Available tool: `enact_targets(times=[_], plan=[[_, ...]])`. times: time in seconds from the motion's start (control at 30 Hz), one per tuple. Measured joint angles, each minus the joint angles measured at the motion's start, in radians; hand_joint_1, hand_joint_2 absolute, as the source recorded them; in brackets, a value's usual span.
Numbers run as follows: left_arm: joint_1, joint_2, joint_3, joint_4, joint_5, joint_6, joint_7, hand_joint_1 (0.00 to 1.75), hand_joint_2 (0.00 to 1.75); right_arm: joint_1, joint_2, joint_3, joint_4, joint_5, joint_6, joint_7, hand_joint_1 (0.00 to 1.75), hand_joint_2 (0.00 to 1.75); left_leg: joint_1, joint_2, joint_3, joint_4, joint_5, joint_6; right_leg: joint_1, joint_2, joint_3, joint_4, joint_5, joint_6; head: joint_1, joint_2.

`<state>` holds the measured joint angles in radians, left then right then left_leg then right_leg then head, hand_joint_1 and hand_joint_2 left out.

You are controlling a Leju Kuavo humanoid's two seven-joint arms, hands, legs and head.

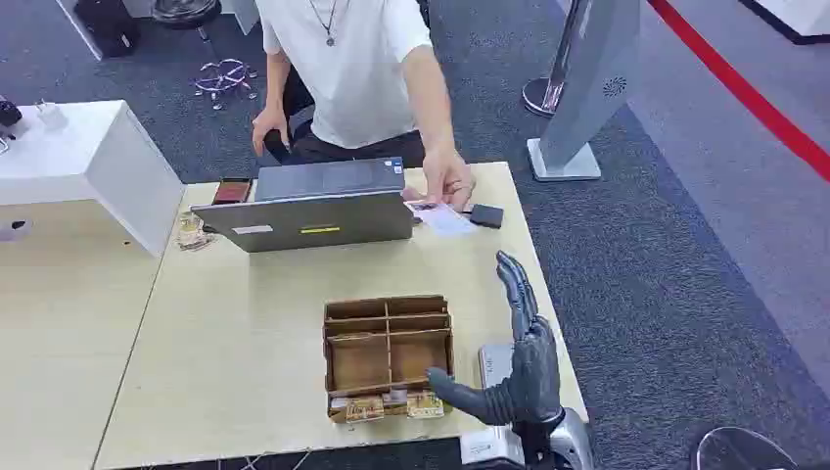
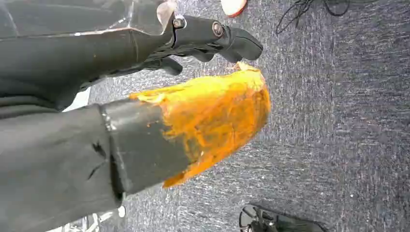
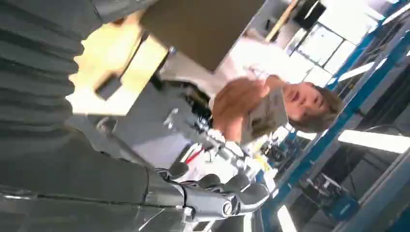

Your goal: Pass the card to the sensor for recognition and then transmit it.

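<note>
One card (image 1: 442, 217) is held in the air near the table's (image 1: 245, 333) far right corner, in a person's hand (image 1: 448, 180), not touching a black sensor (image 1: 486, 215). Your right hand (image 1: 522, 362) hovers released, fingers spread, above the right edge beside the cardboard organizer (image 1: 389, 354). Left hand (image 2: 212, 41) grasps nothing, fingers open, over the carpet.

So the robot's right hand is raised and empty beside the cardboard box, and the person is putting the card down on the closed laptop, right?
Nearly. The head view shows the robot's right hand raised and empty, fingers apart, beside the cardboard box. But the person's hand holds the card up in the air above the table, just beside the laptop, which stands open, not closed.
</note>
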<state>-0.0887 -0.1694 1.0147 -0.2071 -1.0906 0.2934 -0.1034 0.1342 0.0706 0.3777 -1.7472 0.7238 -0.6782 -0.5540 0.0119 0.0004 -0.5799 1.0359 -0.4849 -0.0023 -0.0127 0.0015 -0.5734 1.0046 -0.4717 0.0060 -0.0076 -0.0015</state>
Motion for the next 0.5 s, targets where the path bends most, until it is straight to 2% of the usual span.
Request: enact_targets(times=[0.17,0.4,0.5], plan=[[0.000,0.000,-0.002,0.000,-0.014,-0.007,0.002,0.00,0.00,-0.027,-0.004,-0.046,-0.001,0.221,-0.012,0.049,0.00,1.75,0.000,0.000,0.000,0.000,0.000,0.000,0.000,0.000,0.000,0.000,0.000,0.000,0.000,0.000],[0.001,0.000,-0.003,0.000,-0.030,-0.011,0.010,0.00,0.00,-0.050,0.033,-0.170,-0.022,0.552,-0.013,0.038,0.00,1.75,0.000,0.000,0.000,0.000,0.000,0.000,0.000,0.000,0.000,0.000,0.000,0.000,0.000,0.000],[0.000,0.000,-0.003,0.000,-0.032,-0.012,0.011,0.00,0.00,-0.060,0.045,-0.206,-0.033,0.662,-0.013,0.084,0.00,1.75,0.000,0.000,0.000,0.000,0.000,0.000,0.000,0.000,0.000,0.000,0.000,0.000,0.000,0.000]])
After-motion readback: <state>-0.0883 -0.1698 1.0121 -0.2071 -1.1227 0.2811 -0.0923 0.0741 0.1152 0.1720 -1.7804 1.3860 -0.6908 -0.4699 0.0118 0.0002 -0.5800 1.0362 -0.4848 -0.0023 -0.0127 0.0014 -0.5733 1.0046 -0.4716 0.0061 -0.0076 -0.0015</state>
